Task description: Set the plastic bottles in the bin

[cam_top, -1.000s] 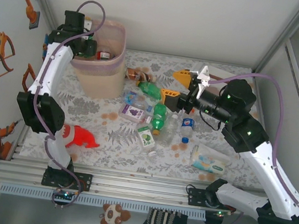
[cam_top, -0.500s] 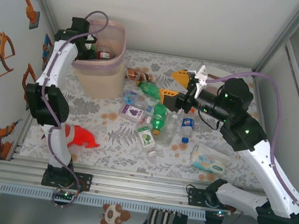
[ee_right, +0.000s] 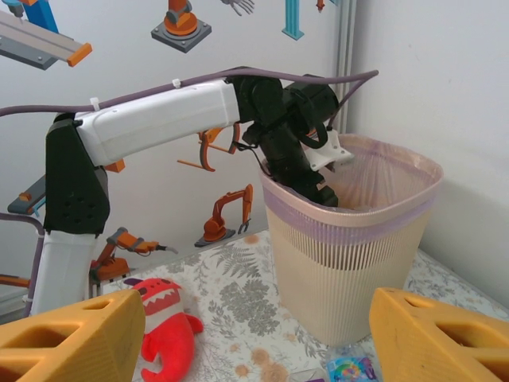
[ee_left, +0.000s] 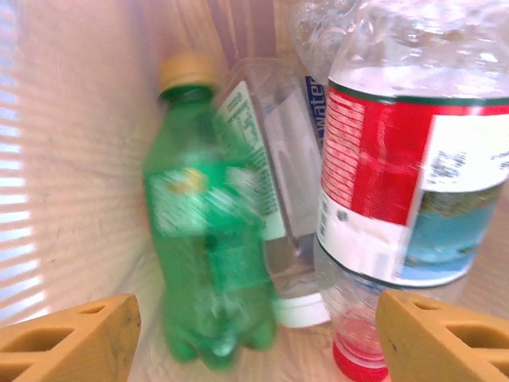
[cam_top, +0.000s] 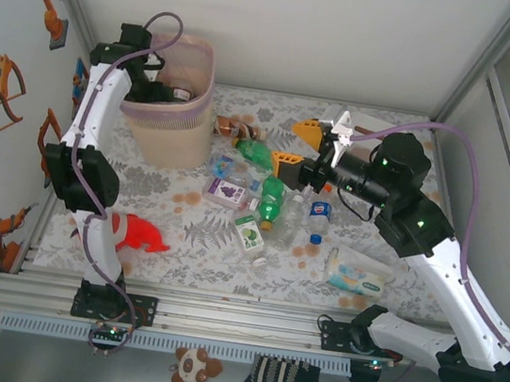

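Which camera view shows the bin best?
The right wrist view: the bin stands nearly whole, side on. The top external view shows it from above, partly behind the left arm; the left wrist view, its inner wall.

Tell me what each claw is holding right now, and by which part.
Nothing. The left claw is open inside the bin, with a green bottle loose beyond its fingers. The right claw is open and empty.
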